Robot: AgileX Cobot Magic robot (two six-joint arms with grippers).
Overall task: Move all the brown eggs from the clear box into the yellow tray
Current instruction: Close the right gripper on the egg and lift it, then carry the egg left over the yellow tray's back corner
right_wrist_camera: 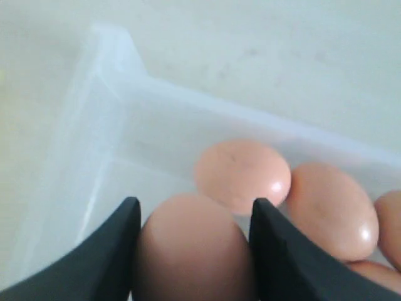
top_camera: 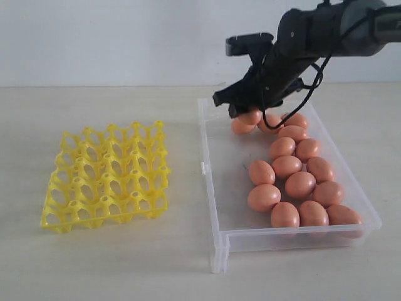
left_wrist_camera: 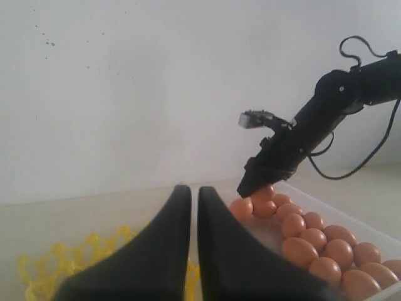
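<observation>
Several brown eggs (top_camera: pixel 287 166) lie in the clear box (top_camera: pixel 219 188) at the right of the table. My right gripper (top_camera: pixel 248 111) is at the box's far end, shut on one brown egg (right_wrist_camera: pixel 191 248) that fills the space between its black fingers (right_wrist_camera: pixel 109 248). That held egg (top_camera: pixel 250 117) sits just above its neighbours (right_wrist_camera: pixel 242 174). The yellow tray (top_camera: pixel 106 175) stands empty at the left. My left gripper (left_wrist_camera: pixel 194 194) is out of the exterior view. Its two fingers nearly touch, with nothing between them, and it looks toward the box (left_wrist_camera: pixel 313 207).
The right arm (top_camera: pixel 313 37) reaches down from the upper right over the box's far end. A pale wall rises behind the table. Bare tabletop separates the tray from the box.
</observation>
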